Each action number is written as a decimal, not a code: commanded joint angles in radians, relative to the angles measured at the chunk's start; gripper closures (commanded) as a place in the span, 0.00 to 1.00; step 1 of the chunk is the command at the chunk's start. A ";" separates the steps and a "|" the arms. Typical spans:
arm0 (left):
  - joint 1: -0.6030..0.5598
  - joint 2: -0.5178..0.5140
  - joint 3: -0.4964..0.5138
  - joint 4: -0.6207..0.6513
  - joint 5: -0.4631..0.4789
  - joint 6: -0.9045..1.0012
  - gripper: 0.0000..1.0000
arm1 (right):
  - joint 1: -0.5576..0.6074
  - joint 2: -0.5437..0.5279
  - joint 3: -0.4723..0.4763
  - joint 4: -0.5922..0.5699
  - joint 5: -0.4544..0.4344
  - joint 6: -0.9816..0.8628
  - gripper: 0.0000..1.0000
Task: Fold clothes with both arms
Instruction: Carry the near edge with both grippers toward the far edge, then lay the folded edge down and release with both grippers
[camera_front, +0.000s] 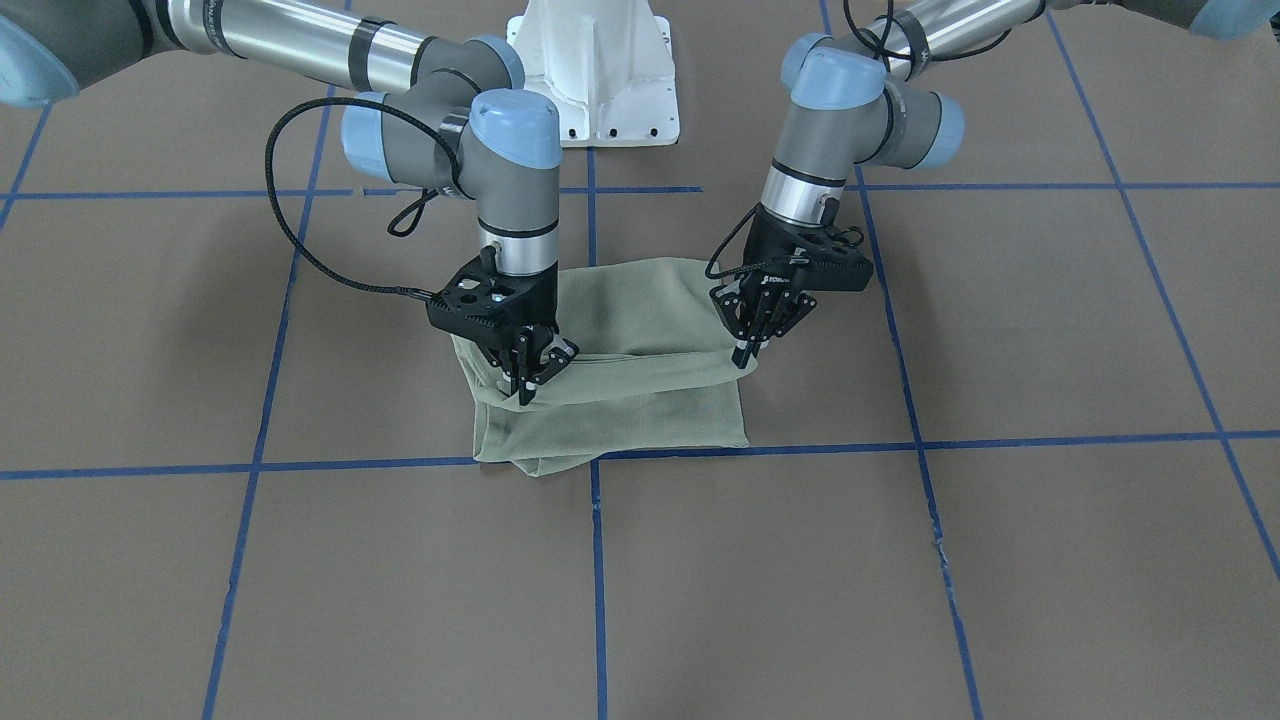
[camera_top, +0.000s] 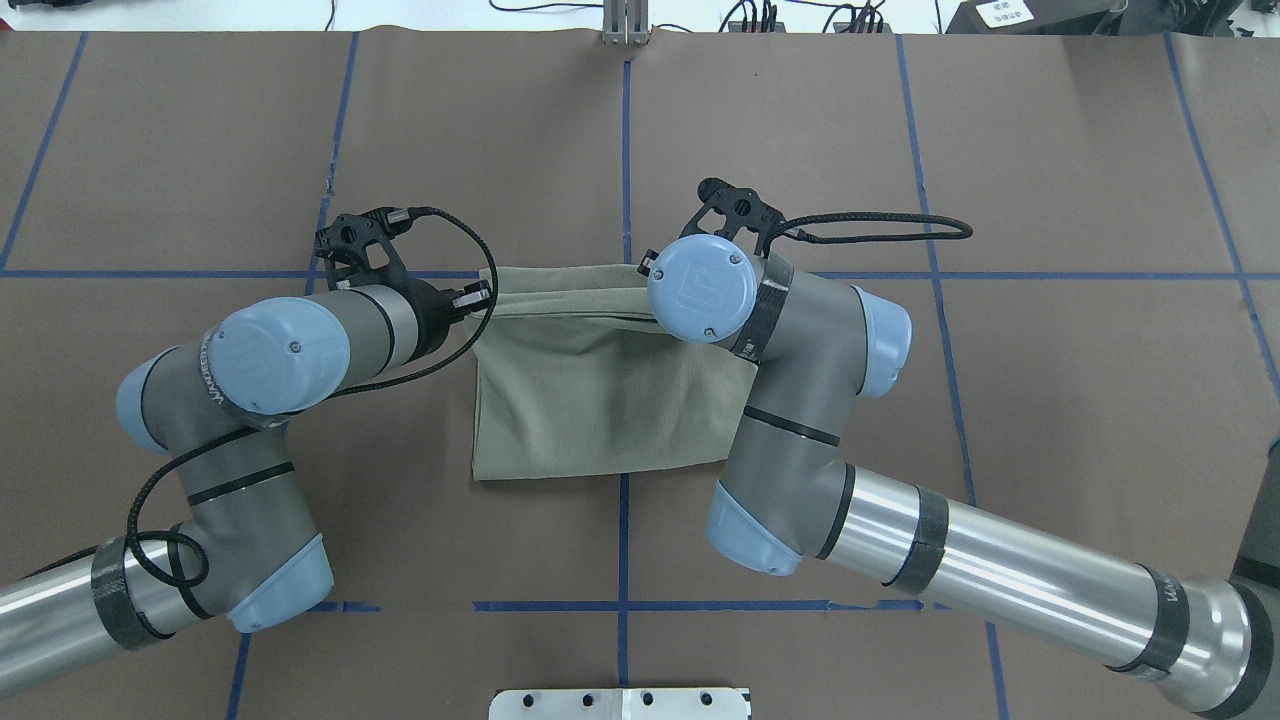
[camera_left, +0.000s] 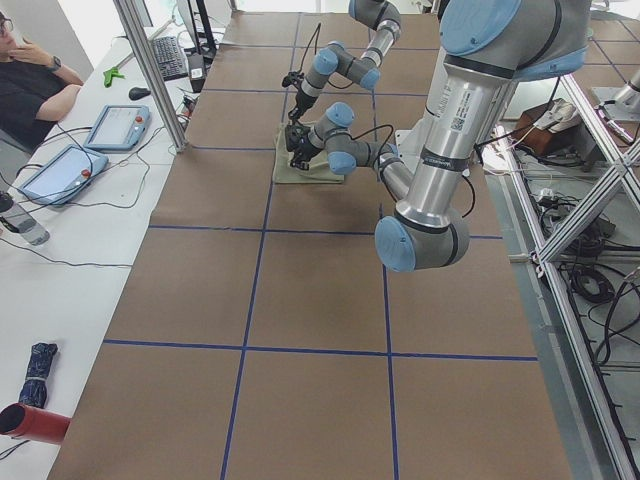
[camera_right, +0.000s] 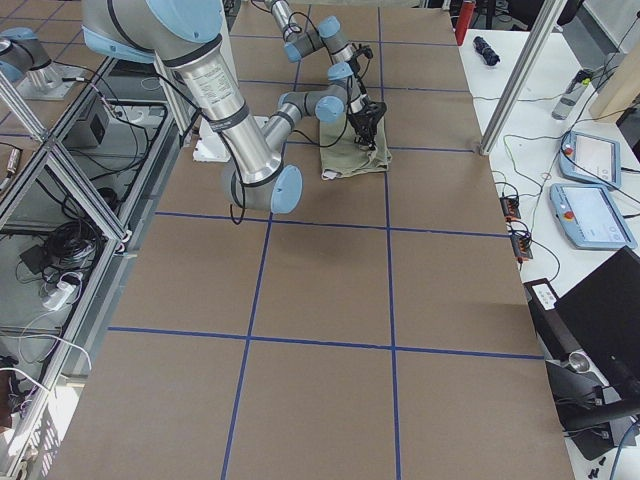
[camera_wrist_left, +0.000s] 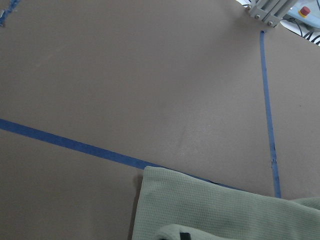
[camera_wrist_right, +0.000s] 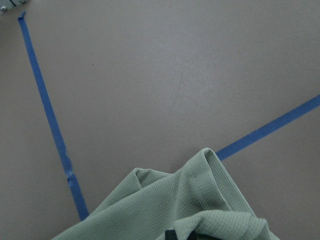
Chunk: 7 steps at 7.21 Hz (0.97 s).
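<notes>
The sage-green shirt (camera_front: 640, 410) lies folded into a small rectangle at the table's middle (camera_top: 600, 400). Its upper layer is lifted along one edge into a raised fold. My left gripper (camera_front: 745, 355) is shut on one end of that fold, at the shirt's far left corner in the overhead view (camera_top: 478, 296). My right gripper (camera_front: 527, 385) is shut on the fold's other end; in the overhead view its wrist hides it. Both wrist views show bunched green knit, in the left one (camera_wrist_left: 215, 212) and the right one (camera_wrist_right: 190, 210), at their bottom edges.
Brown table cover with a blue tape grid (camera_front: 595, 520). The white pedestal base (camera_front: 600, 70) stands behind the shirt. A side table with tablets (camera_left: 115, 125) and a seated person (camera_left: 30, 70) runs along the far edge.
</notes>
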 joint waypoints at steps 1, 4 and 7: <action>-0.011 -0.034 0.025 0.003 0.000 0.009 1.00 | 0.012 0.007 -0.003 0.001 0.010 -0.016 0.80; -0.017 -0.089 0.124 -0.002 0.002 0.025 1.00 | 0.012 0.009 -0.007 -0.001 0.010 -0.021 0.78; -0.045 -0.089 0.116 -0.005 -0.012 0.164 0.00 | 0.027 0.038 -0.038 -0.002 0.025 -0.103 0.00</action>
